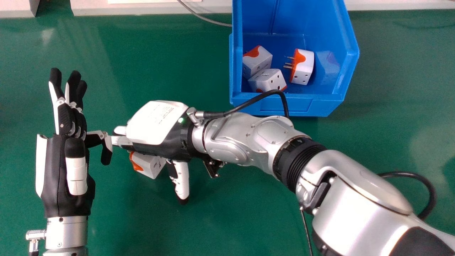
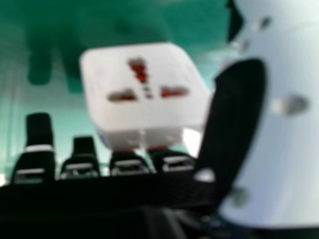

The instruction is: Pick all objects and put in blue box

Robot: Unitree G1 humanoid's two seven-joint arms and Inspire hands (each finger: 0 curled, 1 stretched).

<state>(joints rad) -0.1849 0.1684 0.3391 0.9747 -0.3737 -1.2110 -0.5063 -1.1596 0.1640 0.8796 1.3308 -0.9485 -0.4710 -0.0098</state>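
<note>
White-and-orange plug adapters (image 1: 302, 67), three in number, lie inside the blue bin (image 1: 312, 106). A fourth adapter (image 1: 146, 167) appears to rest on the green desk (image 1: 220, 213), left of the bin and nearer the robot, beside the right hand (image 1: 153, 124), whose fingers are extended, not clenched. Three placements are complete; this adapter's grasp, transfer and release seemingly remain. Its orange end points left, away from the bin, its socket face (image 2: 114, 112) opposite; the blocky body's long axis is indeterminate. The left hand (image 1: 53, 170), unclenched, lies farther left of the bin.
</note>
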